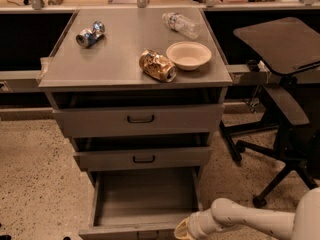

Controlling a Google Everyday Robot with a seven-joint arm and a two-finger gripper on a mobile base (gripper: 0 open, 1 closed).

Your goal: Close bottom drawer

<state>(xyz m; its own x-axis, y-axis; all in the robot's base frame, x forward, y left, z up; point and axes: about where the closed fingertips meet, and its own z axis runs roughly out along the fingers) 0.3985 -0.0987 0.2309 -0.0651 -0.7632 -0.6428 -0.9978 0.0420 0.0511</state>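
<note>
The grey metal cabinet (135, 54) has three drawers. The bottom drawer (145, 204) is pulled far out toward me and its inside shows bare. Its front panel (127, 231) lies at the lower edge of the view. Above it sit the mid-sized drawer (143, 158) and the top drawer (140, 119), both slightly ajar. My gripper (184, 230) comes in from the lower right on a white arm (250, 221). It sits at the right end of the bottom drawer's front panel, touching or nearly touching it.
On the cabinet top lie a blue can (90, 34), a crushed gold can (157, 65), a white bowl (188, 55) and a plastic bottle (181, 24). A black office chair (282, 99) stands close on the right. Speckled floor (35, 179) lies to the left.
</note>
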